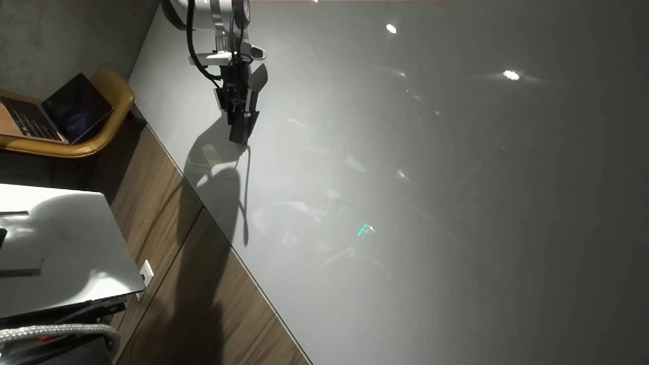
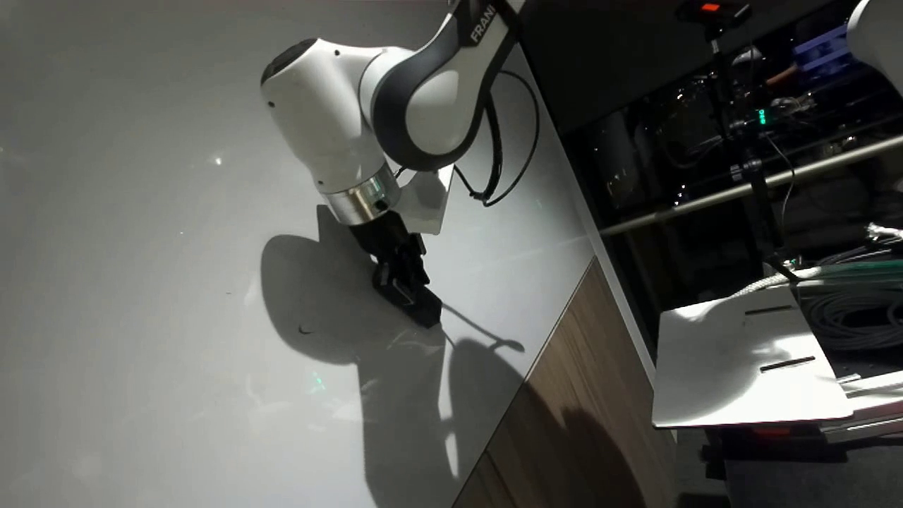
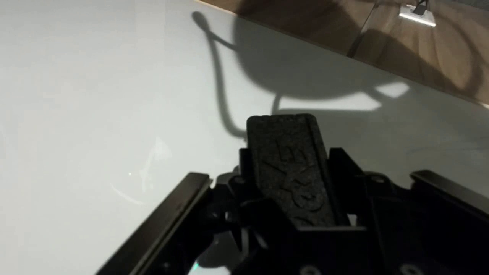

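Observation:
A dark, block-shaped eraser (image 3: 284, 152) with scrawled lines on its face fills the middle of the wrist view. My gripper (image 3: 292, 166) is shut on it, with a black finger pressed to either side. The block's far end sticks out past the fingertips. In both exterior views the gripper (image 1: 241, 109) points down along a large glossy pale board (image 1: 405, 152), and the eraser (image 2: 425, 308) is at its tip. That end lies very near the board; whether it touches, I cannot tell. A small dark curved mark (image 2: 305, 330) shows on the board, inside the arm's shadow.
Wood panelling (image 1: 203, 284) borders the board, with a white power outlet (image 3: 417, 15) on it. A laptop (image 1: 56, 111) rests on a yellow chair (image 1: 114, 91). A pale flat panel (image 2: 748, 360) stands near cables. The arm's shadow falls across board and wood.

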